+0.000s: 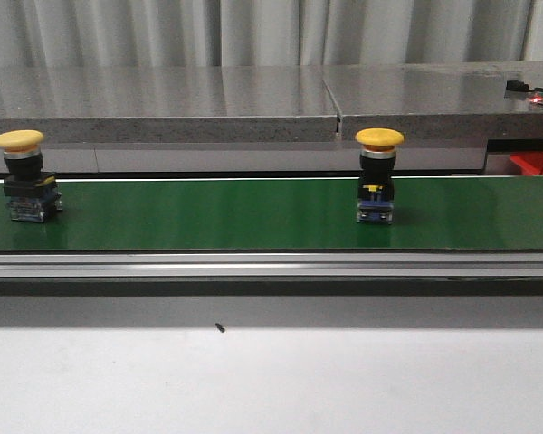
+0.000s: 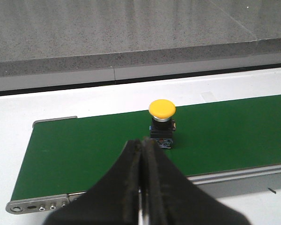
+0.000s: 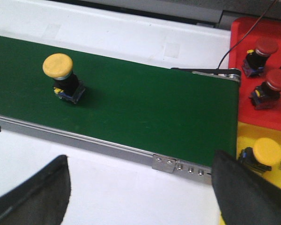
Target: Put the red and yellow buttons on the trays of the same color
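From the front, two yellow buttons stood upright on the green belt: the left yellow button left of the belt's middle, the right yellow button right of its middle. Neither tool showed here.

In the left wrist view, the left tool was closed on nothing, fingers pressed together. One yellow button stood on the belt just beyond the fingertips — probably the left one, well away from the belt's end.

In the right wrist view, the right tool was spread wide and empty. A yellow button stood mid-belt, well away from the belt's end — where the red tray held red buttons and the yellow tray held at least two buttons.
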You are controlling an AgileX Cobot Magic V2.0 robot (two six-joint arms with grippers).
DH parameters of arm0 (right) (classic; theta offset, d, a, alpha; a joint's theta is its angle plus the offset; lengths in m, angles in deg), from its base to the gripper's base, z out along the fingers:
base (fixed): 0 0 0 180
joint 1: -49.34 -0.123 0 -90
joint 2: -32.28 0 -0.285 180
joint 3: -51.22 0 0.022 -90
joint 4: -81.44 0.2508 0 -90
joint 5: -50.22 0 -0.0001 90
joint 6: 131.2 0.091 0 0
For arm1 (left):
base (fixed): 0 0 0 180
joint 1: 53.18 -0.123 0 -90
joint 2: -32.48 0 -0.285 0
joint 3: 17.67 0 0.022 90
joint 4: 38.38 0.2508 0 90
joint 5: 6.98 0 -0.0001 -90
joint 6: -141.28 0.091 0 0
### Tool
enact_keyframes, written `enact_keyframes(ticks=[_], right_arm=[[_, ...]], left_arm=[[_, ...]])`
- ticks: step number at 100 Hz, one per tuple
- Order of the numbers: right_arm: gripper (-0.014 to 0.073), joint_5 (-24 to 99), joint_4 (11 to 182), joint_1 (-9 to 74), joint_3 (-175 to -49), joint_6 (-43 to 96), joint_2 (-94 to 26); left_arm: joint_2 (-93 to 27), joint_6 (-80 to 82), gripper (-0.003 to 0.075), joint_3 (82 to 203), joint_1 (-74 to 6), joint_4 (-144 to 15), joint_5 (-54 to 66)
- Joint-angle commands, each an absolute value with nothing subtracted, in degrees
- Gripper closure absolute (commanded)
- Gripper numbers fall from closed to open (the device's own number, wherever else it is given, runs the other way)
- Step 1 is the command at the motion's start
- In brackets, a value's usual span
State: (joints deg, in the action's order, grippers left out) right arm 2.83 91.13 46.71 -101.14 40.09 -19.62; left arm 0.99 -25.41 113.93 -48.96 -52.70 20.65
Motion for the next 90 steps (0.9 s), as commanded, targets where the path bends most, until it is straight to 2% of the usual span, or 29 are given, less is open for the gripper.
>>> enact_keyframes(ticks=[1,43,90], right_arm=[[-0.0017,4.92,93.84,46.95,-105.78,37.11,-24.68],[-0.0017,5.81,95.71,41.0,-114.35,35.64,-46.62],[-0.0017,10.55,95.63,38.02,-120.51,35.7,-59.68]], left_arm=[[0.59,-25.6,0.0741,115.5,-48.51,-53.64,16.54],[0.59,-25.6,0.0741,115.5,-48.51,-53.64,16.54],[0.59,-25.6,0.0741,115.5,-48.51,-53.64,16.54]])
